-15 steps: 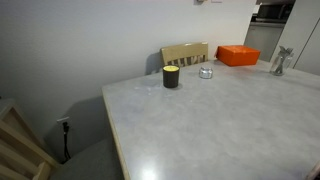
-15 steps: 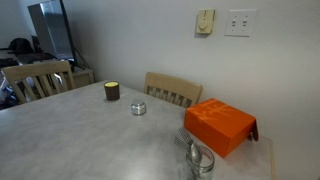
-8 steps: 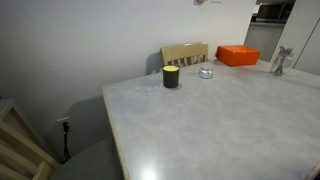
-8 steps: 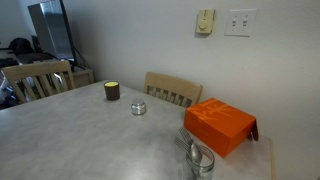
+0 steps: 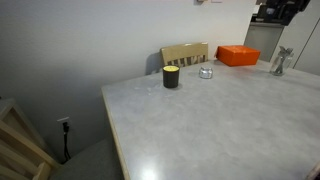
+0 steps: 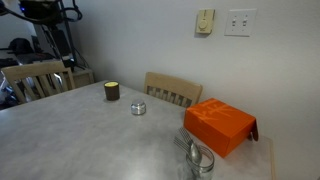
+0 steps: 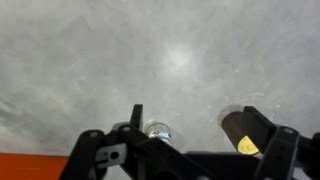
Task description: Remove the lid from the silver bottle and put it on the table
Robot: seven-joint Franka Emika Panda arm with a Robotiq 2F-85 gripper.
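Gripper (image 7: 198,128) spread open over table (image 7: 150,50), silver bottle (image 6: 138,108) small, contents unclear, black cup (image 6: 112,91) nearby, yellowish inside.

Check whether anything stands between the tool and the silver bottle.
Nothing visible does. In the wrist view the open tool hangs above the table, with the silver bottle in plain sight below it. The black cup stands beside the bottle, apart from it, not across the path.
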